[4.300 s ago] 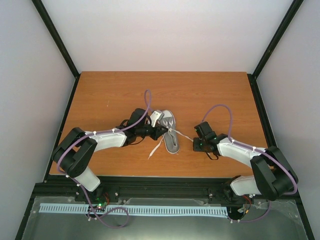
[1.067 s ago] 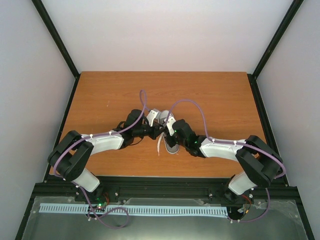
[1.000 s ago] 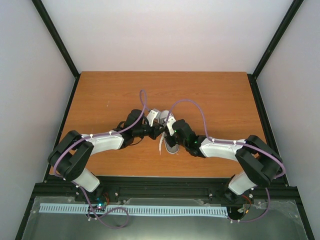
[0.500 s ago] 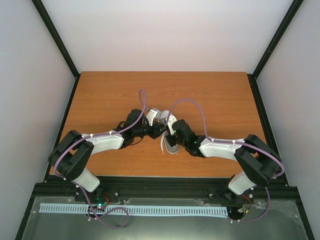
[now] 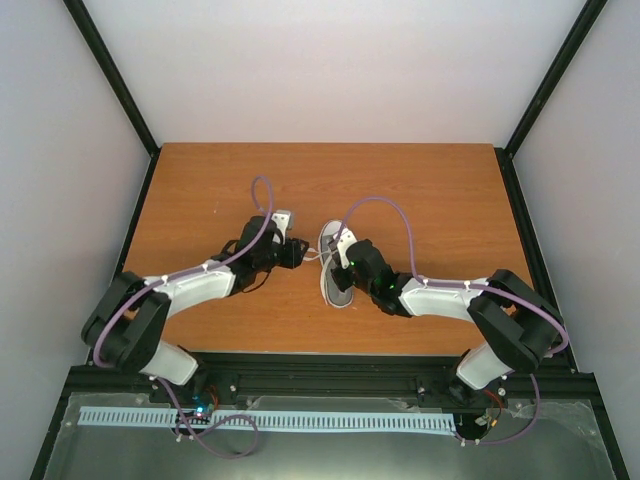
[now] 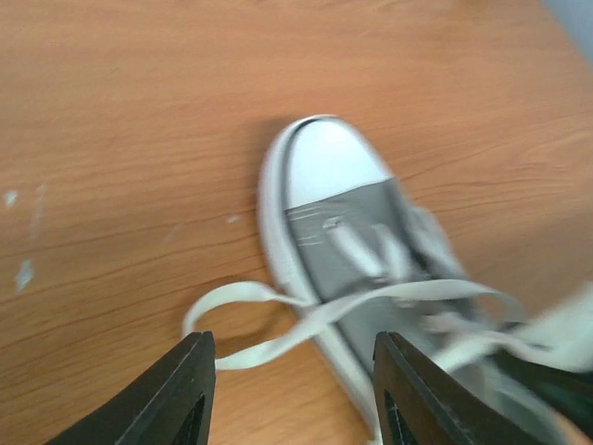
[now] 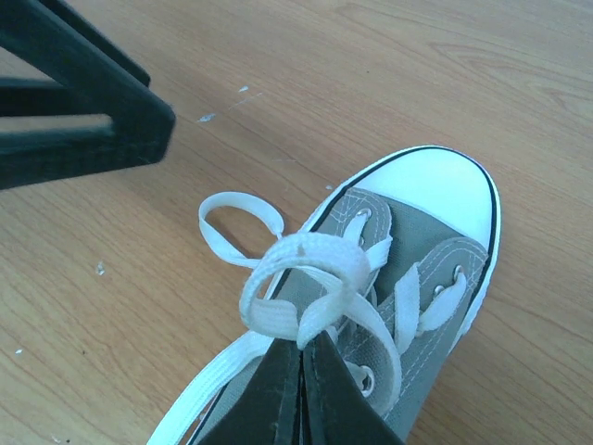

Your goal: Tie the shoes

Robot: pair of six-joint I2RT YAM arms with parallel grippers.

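Grey sneaker [image 5: 331, 243] at the middle of the worktop [image 5: 200, 190], toe pointing away from the arms, left end effector [image 6: 295, 394] now drawn back to its left, fingers apart, earlier closed at the shoe, right end effector [image 7: 301, 357] clamped on a white lace loop [image 7: 306, 269].

A wooden table [image 5: 200, 190] sits between white walls [image 5: 330, 70] and black posts [image 5: 111, 75].

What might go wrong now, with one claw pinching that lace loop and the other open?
1. The right gripper pinches the loop only at its base; a pull may slip it free.
2. Nothing holds the shoe, so pulling may drag it across the table.
3. The open left gripper could snag the loose lace in front of it.
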